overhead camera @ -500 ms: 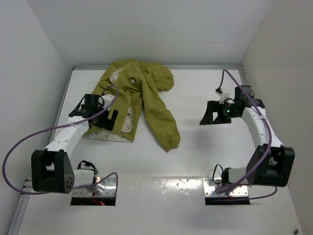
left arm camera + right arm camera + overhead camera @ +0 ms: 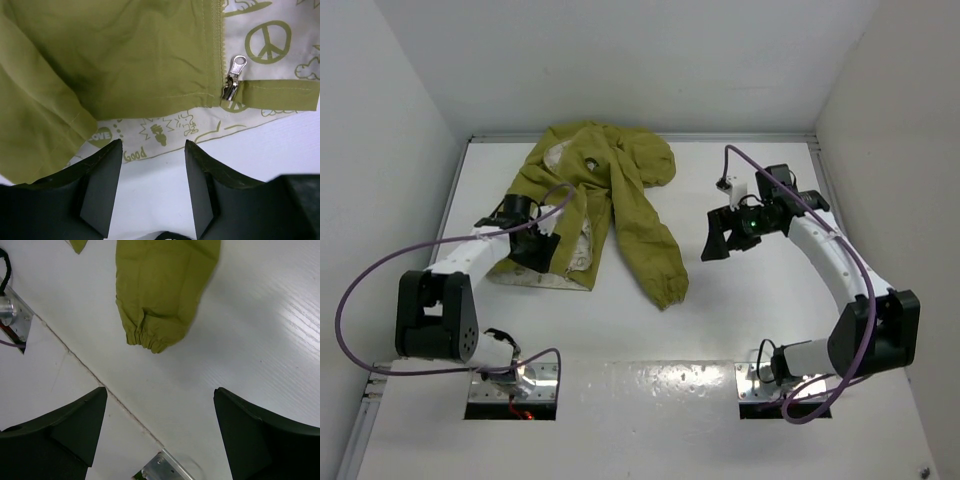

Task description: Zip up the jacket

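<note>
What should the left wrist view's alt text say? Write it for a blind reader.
A silver zipper pull sits at the bottom hem of the olive jacket, beside its cream printed lining. The open left gripper hangs below it in frame.

free: table (image 2: 750, 315) right of sleeve (image 2: 650, 240) | obstacle: jacket (image 2: 620, 170) far-left

This looks like a robotics lab test cell: a plain white tabletop (image 2: 740, 300) boxed in by bare white walls (image 2: 640, 60) on three sides, the left arm (image 2: 470, 255) and right arm (image 2: 830, 255) bolted to metal plates (image 2: 542, 376) set in cut-outs at its near edge, with purple cables (image 2: 340, 322) looping loose alongside them.
</note>
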Action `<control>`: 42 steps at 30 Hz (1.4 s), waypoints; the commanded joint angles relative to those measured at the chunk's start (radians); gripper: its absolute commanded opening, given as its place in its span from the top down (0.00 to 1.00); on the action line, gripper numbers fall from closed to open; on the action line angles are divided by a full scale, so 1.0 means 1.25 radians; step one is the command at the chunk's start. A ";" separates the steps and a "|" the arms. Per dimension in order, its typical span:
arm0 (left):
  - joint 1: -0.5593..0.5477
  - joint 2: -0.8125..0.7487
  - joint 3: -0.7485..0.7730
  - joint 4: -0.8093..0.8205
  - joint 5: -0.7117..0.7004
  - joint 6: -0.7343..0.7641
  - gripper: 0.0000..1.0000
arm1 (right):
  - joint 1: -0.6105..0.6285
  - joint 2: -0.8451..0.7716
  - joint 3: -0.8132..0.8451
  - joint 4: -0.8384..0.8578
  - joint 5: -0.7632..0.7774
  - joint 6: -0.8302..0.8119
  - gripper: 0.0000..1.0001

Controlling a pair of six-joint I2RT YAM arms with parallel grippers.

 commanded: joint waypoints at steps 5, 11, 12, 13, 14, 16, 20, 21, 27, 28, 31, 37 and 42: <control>-0.016 0.087 0.062 0.031 0.036 -0.028 0.44 | 0.002 0.013 0.031 0.017 0.009 0.008 0.13; -0.026 0.166 0.104 0.048 0.036 -0.055 0.44 | 0.003 0.007 0.034 0.003 0.012 0.001 0.13; -0.026 0.179 0.104 0.048 0.036 -0.055 0.44 | 0.005 0.007 0.034 0.002 0.010 -0.001 0.13; -0.026 0.190 0.112 0.055 0.036 -0.055 0.44 | 0.003 0.005 0.033 0.003 0.010 -0.001 0.13; -0.026 0.210 0.112 0.055 0.046 -0.062 0.46 | 0.000 0.004 0.033 0.002 0.009 -0.001 0.13; -0.026 0.226 0.120 0.055 0.046 -0.062 0.52 | 0.005 0.005 0.034 0.003 0.008 0.000 0.13; -0.026 0.243 0.120 0.055 0.046 -0.062 0.70 | 0.003 0.007 0.038 0.004 -0.029 0.007 0.13; -0.026 0.243 0.120 0.063 0.046 -0.062 0.78 | 0.005 0.010 0.039 0.008 -0.037 0.011 0.13; -0.026 0.170 0.111 0.063 0.080 -0.047 0.97 | 0.035 0.032 0.052 0.025 -0.080 0.047 0.12; -0.026 0.149 0.111 0.063 0.089 -0.047 0.97 | 0.038 0.032 0.052 0.041 -0.090 0.052 0.12; -0.026 0.062 0.111 0.063 0.132 -0.026 0.95 | 0.065 0.040 0.054 0.074 -0.126 0.078 0.10; -0.018 -0.046 0.121 0.017 0.178 -0.009 1.00 | 0.135 0.084 0.101 0.134 -0.168 0.148 0.10; -0.018 -0.088 0.121 -0.036 0.263 0.013 1.00 | 0.180 0.090 0.060 0.368 -0.175 0.306 0.08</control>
